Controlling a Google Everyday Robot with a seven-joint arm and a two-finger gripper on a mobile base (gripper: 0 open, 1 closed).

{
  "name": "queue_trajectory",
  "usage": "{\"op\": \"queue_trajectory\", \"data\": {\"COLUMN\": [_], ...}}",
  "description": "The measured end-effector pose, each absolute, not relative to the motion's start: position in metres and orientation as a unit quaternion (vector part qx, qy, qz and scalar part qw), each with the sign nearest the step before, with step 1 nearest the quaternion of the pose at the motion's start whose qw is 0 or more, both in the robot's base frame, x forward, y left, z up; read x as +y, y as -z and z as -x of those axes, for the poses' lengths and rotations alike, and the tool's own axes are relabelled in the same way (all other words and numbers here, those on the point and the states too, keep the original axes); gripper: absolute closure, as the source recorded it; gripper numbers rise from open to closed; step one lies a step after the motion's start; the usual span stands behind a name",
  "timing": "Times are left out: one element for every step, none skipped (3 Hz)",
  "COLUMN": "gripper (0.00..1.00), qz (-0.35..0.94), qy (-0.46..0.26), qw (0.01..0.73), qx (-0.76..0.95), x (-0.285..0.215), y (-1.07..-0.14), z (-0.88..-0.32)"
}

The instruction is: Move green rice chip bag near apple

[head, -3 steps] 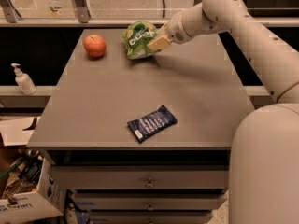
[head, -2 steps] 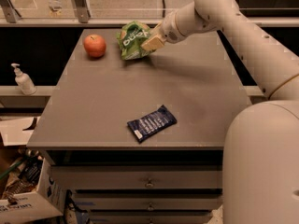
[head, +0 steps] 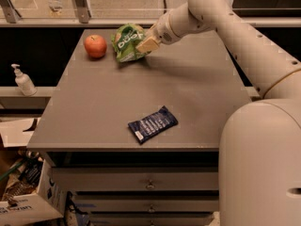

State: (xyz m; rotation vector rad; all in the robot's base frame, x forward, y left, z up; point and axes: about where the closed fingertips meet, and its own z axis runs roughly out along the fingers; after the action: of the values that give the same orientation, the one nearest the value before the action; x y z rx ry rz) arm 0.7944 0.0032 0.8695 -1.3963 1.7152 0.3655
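Shifted left over the last second: the green rice chip bag (head: 126, 41) and the gripper (head: 146, 45) holding it, both now closer to the apple (head: 95, 46). Reading across, I log a pump bottle (head: 22, 80) on the ledge off the left side of the table (head: 94, 112), the apple at the far left of the tabletop, the bag tilted just beside it with a thin gap, and the gripper pinching the bag's right edge. A dark blue wrapper (head: 153, 124) lies flat near the front edge, well apart from both.
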Motion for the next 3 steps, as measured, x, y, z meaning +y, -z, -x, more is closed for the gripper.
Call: {"op": "queue_trajectory", "data": {"gripper": [1.00,1.00,0.84], "qz": [0.565,0.569,0.572], "qy": [-0.152,-0.156,-0.159], "qw": [0.427,0.417,0.410], "qx": [0.689,0.691,0.693], "x": [0.012,0.017,0.022], "y": [-0.862,-0.854,-0.848], "z": [-0.791,-0.786,-0.782]}}
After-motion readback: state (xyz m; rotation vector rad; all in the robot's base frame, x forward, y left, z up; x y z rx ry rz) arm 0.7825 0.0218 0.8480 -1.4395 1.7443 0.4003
